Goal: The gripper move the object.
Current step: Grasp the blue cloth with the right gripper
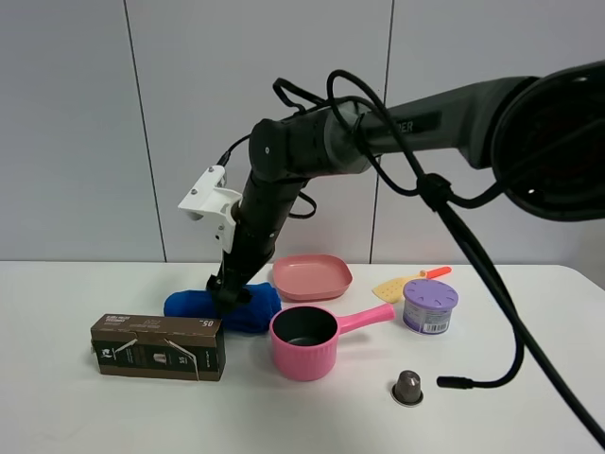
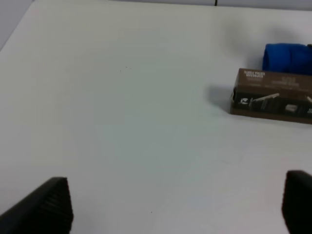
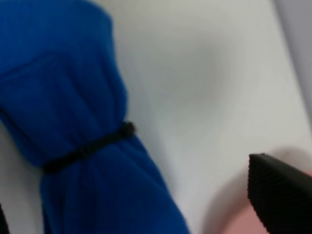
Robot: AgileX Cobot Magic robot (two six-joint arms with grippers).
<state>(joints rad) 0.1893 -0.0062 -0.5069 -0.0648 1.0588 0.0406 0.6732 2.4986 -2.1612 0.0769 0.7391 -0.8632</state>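
Note:
The bright blue rolled fabric bundle (image 1: pixel 194 305) lies on the white table, behind the brown box and left of the pink pot. A black band cinches its middle, seen close up in the right wrist view (image 3: pixel 73 97). The right arm reaches across from the right, and its gripper (image 1: pixel 230 295) is down at the bundle's middle. The right gripper (image 3: pixel 127 195) is open, with one dark finger (image 3: pixel 278 190) beside the bundle. The left gripper (image 2: pixel 178 195) is open and empty over bare table, far from the bundle (image 2: pixel 287 58).
A long brown cardboard box (image 1: pixel 158 346) lies just in front of the bundle and also shows in the left wrist view (image 2: pixel 273 95). A pink pot (image 1: pixel 304 342), pink plate (image 1: pixel 312 276), purple-lidded tin (image 1: pixel 430 305), yellow scraper (image 1: pixel 397 287) and coffee capsule (image 1: pixel 407 387) stand to the right.

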